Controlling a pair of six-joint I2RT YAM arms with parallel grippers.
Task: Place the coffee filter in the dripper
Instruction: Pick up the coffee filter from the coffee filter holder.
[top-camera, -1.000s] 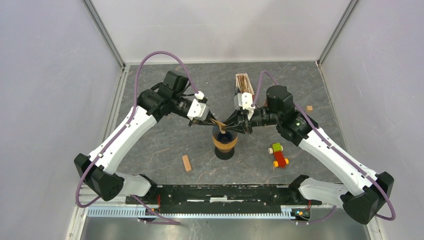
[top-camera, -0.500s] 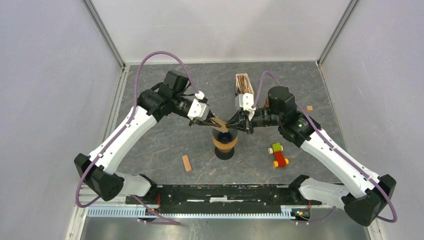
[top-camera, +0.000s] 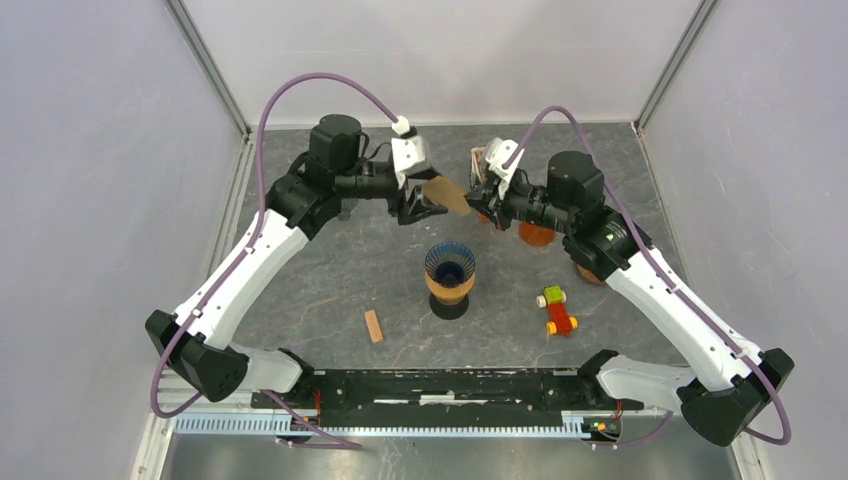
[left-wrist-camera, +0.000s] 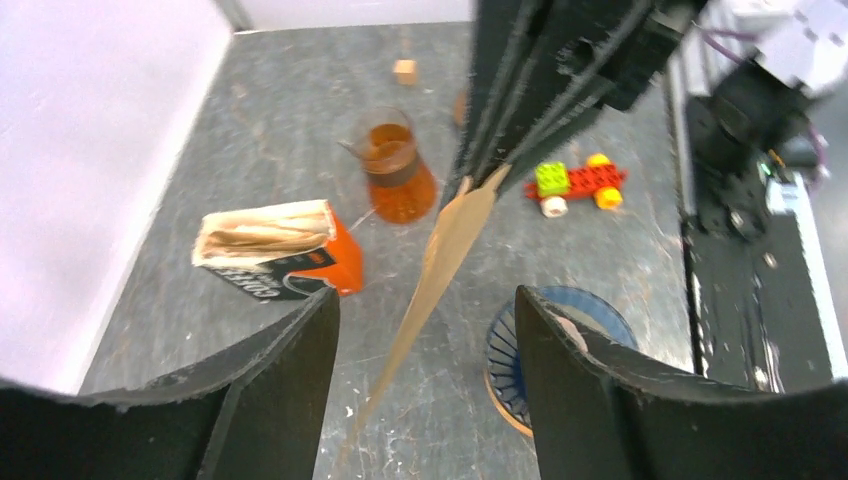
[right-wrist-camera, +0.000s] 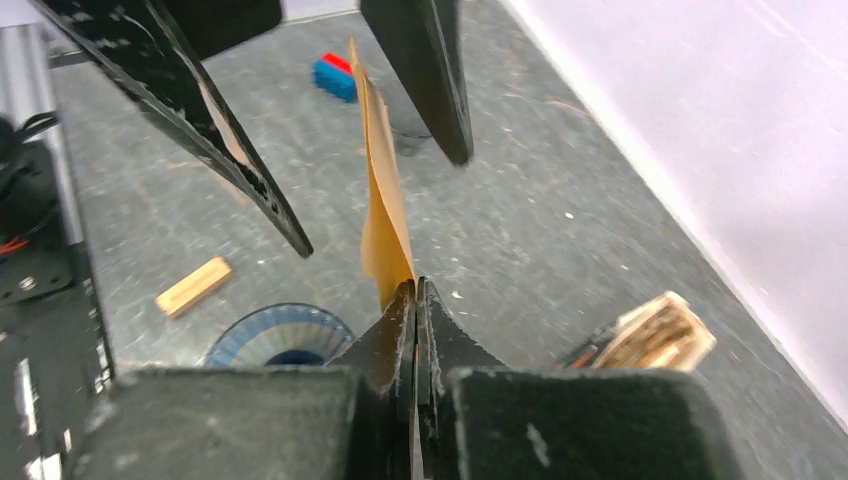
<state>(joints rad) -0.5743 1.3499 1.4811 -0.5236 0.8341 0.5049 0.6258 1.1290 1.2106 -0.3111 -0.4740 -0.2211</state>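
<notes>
Soft, even light is coming from above, keeping the overhead view bright and sharp. The dripper (top-camera: 450, 272) is standing on its black base on the desk (top-camera: 330, 270). In both wrist views the near jaws are looking blurred and dark, and straight lines are bending slightly at the edges.

One high downward view from the near edge; two close, opposed wrist views (dripper (top-camera: 450, 272) in all)

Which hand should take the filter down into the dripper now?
Right. The right hand is shut on the filter's edge and holds it in the air. The left hand stands open, its fingers either side of the filter, not gripping. The dripper sits empty, nearer the bases than both hands.
</notes>
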